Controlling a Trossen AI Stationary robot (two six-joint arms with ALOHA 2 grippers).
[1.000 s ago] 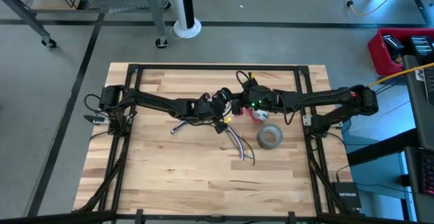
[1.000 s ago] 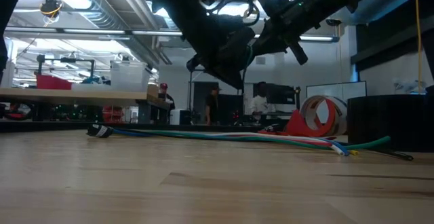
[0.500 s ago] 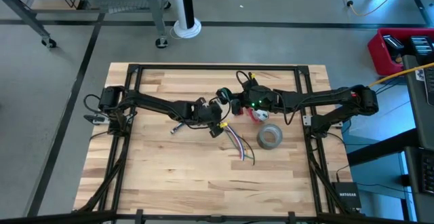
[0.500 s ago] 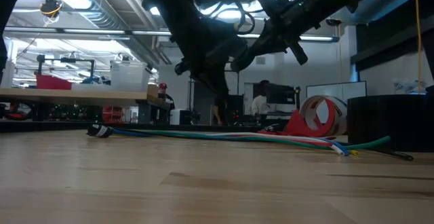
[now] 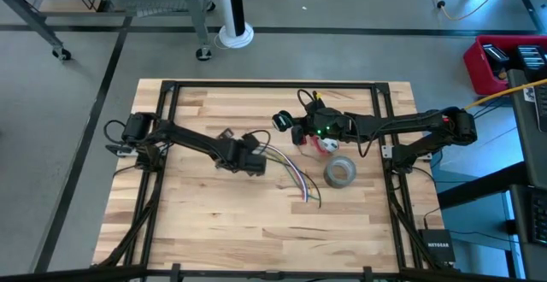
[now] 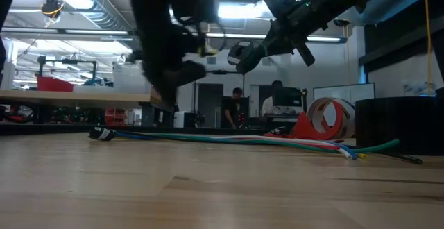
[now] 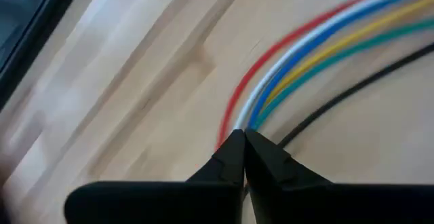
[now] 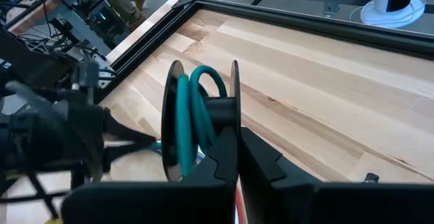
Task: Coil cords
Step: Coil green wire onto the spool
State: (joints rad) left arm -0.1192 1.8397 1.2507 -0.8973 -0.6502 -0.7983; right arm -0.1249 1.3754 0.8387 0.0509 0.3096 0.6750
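left tool pulls back, spool stays aloft

the multicoloured cords [image 5: 291, 178] lay fanned flat on the worktop [image 5: 205, 231] near its middle, left of the grey tape roll [image 5: 339, 173]. the left tool [image 7: 243, 157], tips pinched shut at the strands' left end, had slid leftward from the centre over the past second; whether it gripped a strand i couldn't tell. the right tool [image 8: 237, 157] stayed raised, clamped on a small spool [image 8: 200, 119] wound with green wire. coiling looked barely begun.
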